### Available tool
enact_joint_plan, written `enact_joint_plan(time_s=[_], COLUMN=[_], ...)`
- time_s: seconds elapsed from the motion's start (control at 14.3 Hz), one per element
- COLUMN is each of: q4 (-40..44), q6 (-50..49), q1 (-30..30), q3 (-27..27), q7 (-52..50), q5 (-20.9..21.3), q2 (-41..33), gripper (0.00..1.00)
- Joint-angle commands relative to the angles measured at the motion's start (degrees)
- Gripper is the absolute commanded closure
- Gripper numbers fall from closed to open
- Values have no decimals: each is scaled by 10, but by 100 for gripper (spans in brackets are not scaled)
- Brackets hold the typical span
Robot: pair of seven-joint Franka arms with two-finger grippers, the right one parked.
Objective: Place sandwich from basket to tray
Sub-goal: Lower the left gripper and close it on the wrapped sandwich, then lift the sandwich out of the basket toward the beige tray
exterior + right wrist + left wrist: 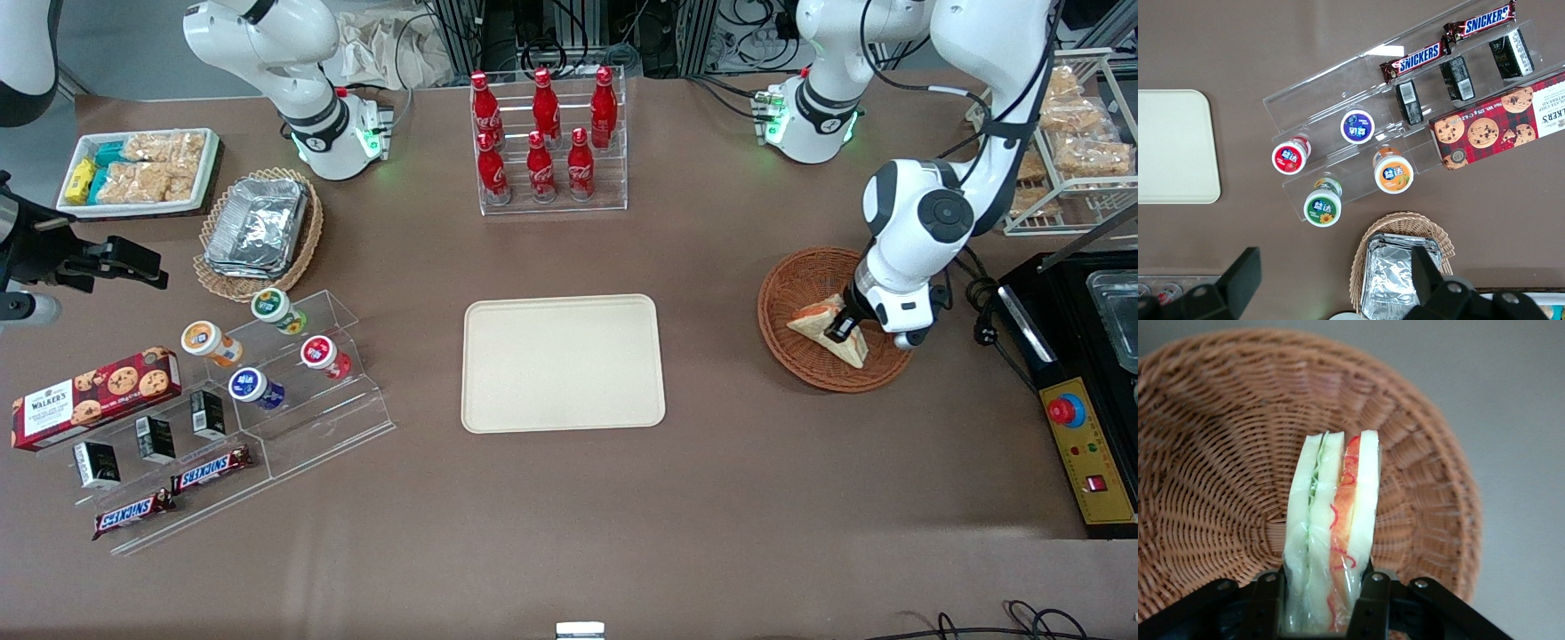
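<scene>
Sandwich (pixel 829 327) sits inside the round reddish-brown basket (pixel 800 293), near the basket's centre as seen from the front camera. Triangular wedge, pale bread, wrapped in clear film. In the wrist view the sandwich (pixel 1335 527) stands on edge: green filling in one layer, orange-red in the other, three slices of bread.

Gripper (pixel 843 331) is down in the basket at the sandwich. Jaws closed on the sandwich, one finger (pixel 1265 600) on each bread face, pinching the wedge at its near end; wicker of the basket (pixel 1211 473) shows all round.

Basket rests on the brown surface (pixel 569 524) toward the working arm's end. Tray (pixel 563 363), cream-beige with rounded corners, lies flat at mid-surface, well apart from the basket, at about its 9 o'clock in the front view. Nothing rests on the tray.

At the tray's 12 o'clock: clear rack of red cola bottles (pixel 544 133). Toward the parked arm's end: lighter wicker basket with foil packs (pixel 258 227), small white tray of snack packets (pixel 138 171), clear stepped stand with yoghurt pots (pixel 267 347), red biscuit box (pixel 93 396), two chocolate bars (pixel 173 493).
</scene>
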Motion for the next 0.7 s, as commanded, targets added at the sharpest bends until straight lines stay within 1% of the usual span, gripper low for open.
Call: enact_joint_plan(time_s=[0.0,0.14,0.21,0.35,0.42,0.49,0.63], q4=[1,66,119,250,310,352,401], q6=[-46,-182,-271,-454,-519,-562,-608], q1=[-4,-5,-5,-6,-6,-6,-6], q3=[-11,-22,-32,-57,-72,-87,-122], q7=[-27,52,86,159,192,220,263], q5=[24,29,29,28,27,21,18], q2=[-67,-80,-79,-60,-52,-47,-46], gripper=[100,100,100,100,100,100,100])
